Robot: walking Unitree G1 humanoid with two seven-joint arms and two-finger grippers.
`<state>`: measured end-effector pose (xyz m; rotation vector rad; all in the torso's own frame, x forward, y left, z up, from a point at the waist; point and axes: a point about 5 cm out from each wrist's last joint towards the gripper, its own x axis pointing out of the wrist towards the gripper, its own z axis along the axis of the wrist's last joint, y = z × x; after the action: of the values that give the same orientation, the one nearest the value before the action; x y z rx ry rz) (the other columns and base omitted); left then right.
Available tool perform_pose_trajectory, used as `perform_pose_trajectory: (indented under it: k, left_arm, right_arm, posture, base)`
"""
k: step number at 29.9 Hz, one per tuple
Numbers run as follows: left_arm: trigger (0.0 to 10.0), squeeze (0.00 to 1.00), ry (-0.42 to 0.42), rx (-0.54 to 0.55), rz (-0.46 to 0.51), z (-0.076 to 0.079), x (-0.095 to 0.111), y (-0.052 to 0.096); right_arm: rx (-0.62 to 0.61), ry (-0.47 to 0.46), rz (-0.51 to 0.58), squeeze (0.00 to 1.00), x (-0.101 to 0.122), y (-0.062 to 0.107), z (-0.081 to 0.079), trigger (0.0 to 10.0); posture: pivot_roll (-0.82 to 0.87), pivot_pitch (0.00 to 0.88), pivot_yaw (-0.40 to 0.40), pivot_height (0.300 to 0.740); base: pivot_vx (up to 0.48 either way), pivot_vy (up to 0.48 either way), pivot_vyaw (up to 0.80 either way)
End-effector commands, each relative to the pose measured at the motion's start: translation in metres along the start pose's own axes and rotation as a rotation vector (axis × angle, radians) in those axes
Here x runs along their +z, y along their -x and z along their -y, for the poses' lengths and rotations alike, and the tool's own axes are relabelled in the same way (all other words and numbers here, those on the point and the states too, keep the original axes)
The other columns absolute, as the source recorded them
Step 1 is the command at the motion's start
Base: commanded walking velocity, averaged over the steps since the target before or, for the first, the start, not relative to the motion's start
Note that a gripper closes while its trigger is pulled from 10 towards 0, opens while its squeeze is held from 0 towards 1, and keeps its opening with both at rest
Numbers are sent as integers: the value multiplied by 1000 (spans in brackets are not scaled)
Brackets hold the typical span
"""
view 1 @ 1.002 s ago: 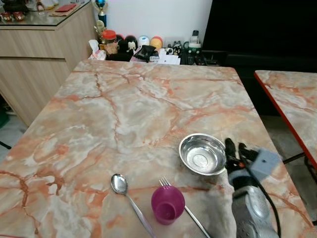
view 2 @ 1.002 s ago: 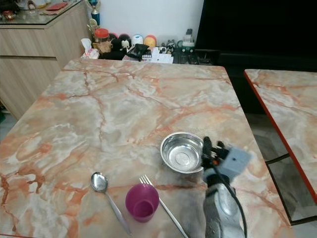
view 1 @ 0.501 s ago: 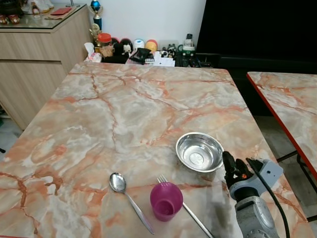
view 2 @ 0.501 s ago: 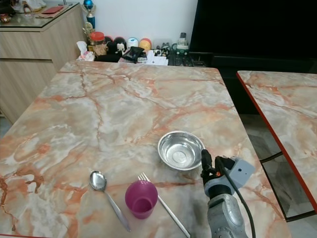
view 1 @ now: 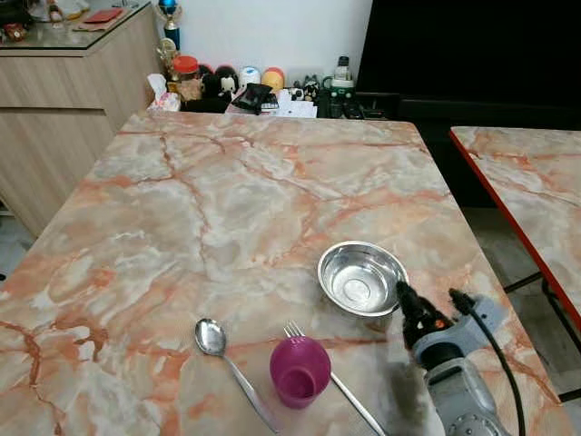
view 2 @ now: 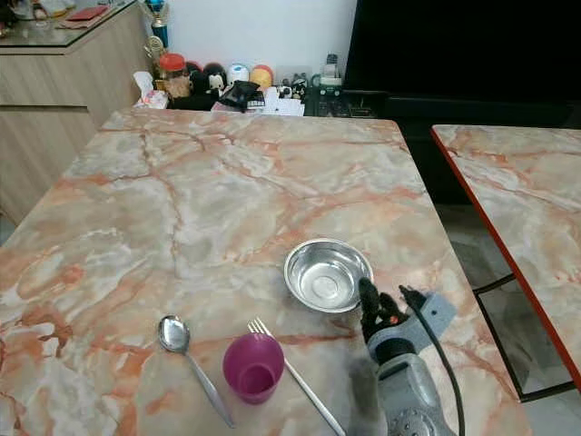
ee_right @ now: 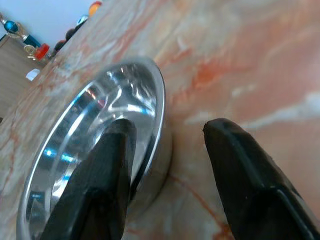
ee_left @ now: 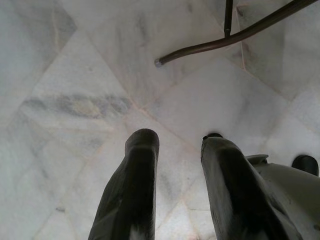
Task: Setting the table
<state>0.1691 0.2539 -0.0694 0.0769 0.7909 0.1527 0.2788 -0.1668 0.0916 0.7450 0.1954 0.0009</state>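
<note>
Tableware sits along the near edge of the orange-veined marble table (view 1: pixel 227 209): one magenta plastic cup (view 1: pixel 300 371), one steel fork (view 1: pixel 334 382) beside it, one steel spoon (view 1: pixel 229 361) toward the near left corner. Just past them, toward the right edge, one shiny steel bowl (view 1: pixel 362 277). Right gripper (ee_right: pixel 167 145) is at that bowl's rim, black fingers (ee_right: pixel 112 165) spread fairly wide, one over the inside, one outside, nothing pinched yet. Looks like the bowl-grasping step; next calls for closing on the rim, then lifting level. Left gripper (ee_left: pixel 177 150) hangs over pale floor tiles (ee_left: pixel 75 75), fingers narrowly apart, empty. At the far edge, a cluster of jars and small toys (view 1: pixel 245 86). Second marble table (view 1: pixel 531 191) stands right.
</note>
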Motion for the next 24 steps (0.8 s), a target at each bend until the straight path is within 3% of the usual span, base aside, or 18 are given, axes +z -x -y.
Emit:
perform_pose_trajectory:
  k: [1, 17, 18, 19, 20, 22, 23, 24]
  left_arm:
    - [10000, 0, 5, -2, -28, 1, -8, 3]
    - [10000, 0, -12, -17, -20, 2, -5, 1]
    - [10000, 0, -15, -17, -20, 2, -5, 1]
    - [10000, 0, -17, -17, -20, 2, -5, 2]
    - [10000, 0, -18, -18, -20, 2, -5, 2]
    - [10000, 0, -19, -18, -20, 2, -5, 2]
    - [10000, 0, -20, -19, -20, 3, -6, 2]
    - [10000, 0, -20, -19, -20, 3, -6, 2]
  right_arm:
    - [16, -37, 2, 0, 1, -4, -4, 10000]
    - [43, -80, -21, 0, -2, -16, -8, 10000]
    - [47, -83, -22, 0, -2, -16, -8, 9176]
    - [51, -85, -25, 0, -3, -17, -9, 3608]
    - [50, -84, -28, 0, -4, -17, -9, 2196]
    - [47, -82, -33, 0, -5, -18, -9, 2275]
    - [41, -82, -33, 0, -6, -18, -8, 7647]
    - [41, -82, -33, 0, -6, -18, -8, 7647]
  posture:
    - [-17, 108, -38, 740]
    - [-11, 89, -32, 740]
    - [-11, 89, -32, 740]
    - [-9, 88, -33, 740]
    - [-9, 88, -33, 740]
    - [-9, 88, -33, 740]
    - [-9, 90, -32, 740]
    - [-9, 90, -32, 740]
  base:
    - [0, 0, 0]
    - [0, 0, 0]
    - [0, 0, 0]
    - [0, 0, 0]
    - [0, 0, 0]
    - [0, 0, 0]
    - [0, 0, 0]
    - [0, 0, 0]
